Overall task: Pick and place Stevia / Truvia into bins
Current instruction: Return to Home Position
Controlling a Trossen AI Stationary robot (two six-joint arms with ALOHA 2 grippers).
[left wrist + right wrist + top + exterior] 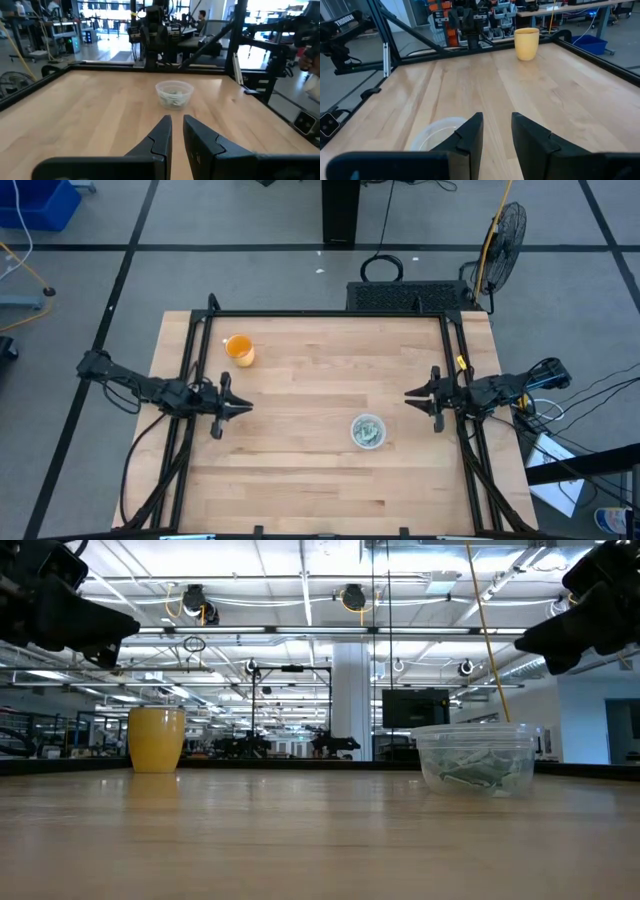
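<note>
The clear cup (pixel 368 431) stands upright on the table, right of centre toward the near edge. Several green-and-white sachets (pixel 470 772) lie inside it, also seen in the left wrist view as sachets (pixel 174 100). No sachet shows on the bare tabletop. My left gripper (pixel 240 406) hovers above the table's left part, pointing right, its fingers (pixel 165 131) a narrow gap apart and empty. My right gripper (pixel 410 394) hovers at the right part, pointing left, open and empty. In its wrist view the cup's rim (pixel 436 131) shows beside the right gripper (pixel 497 125).
An orange cup (pixel 239 350) stands upright near the far left of the table, also seen as the orange cup (pixel 526 43). A dark metal frame (pixel 330 314) runs around the table edges. Bare wood (pixel 310 380) lies between the two grippers.
</note>
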